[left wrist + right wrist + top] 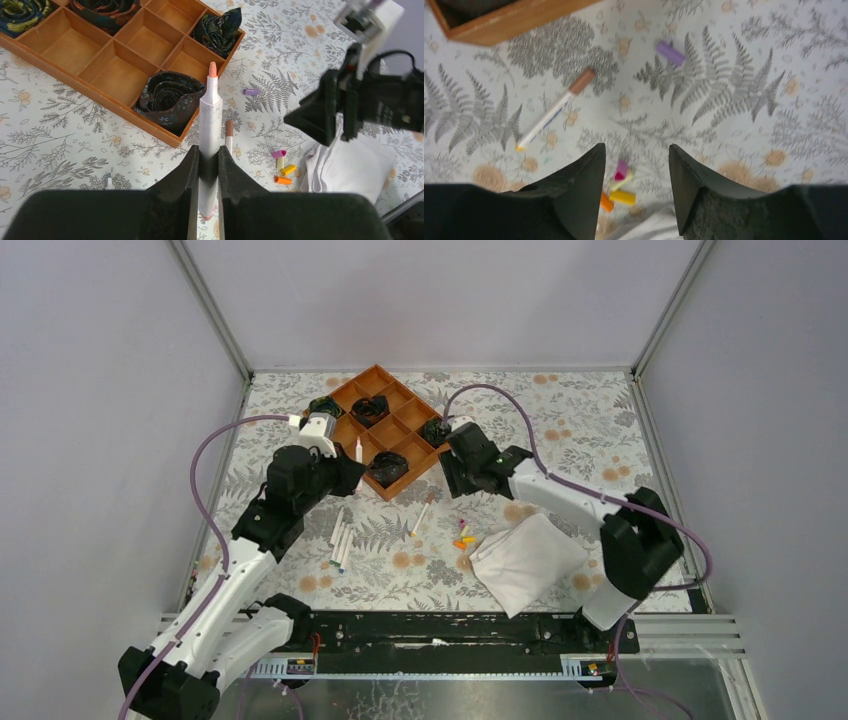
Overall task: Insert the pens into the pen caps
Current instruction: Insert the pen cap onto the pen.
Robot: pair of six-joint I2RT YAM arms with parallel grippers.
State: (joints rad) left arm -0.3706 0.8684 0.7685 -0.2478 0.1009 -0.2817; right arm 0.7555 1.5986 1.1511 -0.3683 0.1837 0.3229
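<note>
My left gripper (pixel 209 150) is shut on a white pen (pixel 210 107), held upright with its salmon-pink tip up; in the top view the gripper (pixel 345 475) is by the tray's near corner. My right gripper (pixel 636 147) is open and empty, above the table behind a cluster of pen caps: pink (pixel 621 170), yellow (pixel 623 197) and orange (pixel 606 202). A purple cap (pixel 670 53) lies apart, farther off. A pen with a brown cap on it (pixel 549 117) lies to the left. Several loose pens (pixel 340 540) lie by the left arm. The cap cluster (pixel 463 537) lies beside the cloth.
An orange wooden tray (pixel 397 410) with compartments holds rolled dark ties at the back. A folded white cloth (pixel 525 560) lies at the front right, close to the cap cluster. The right arm (pixel 360 102) shows close at the right of the left wrist view.
</note>
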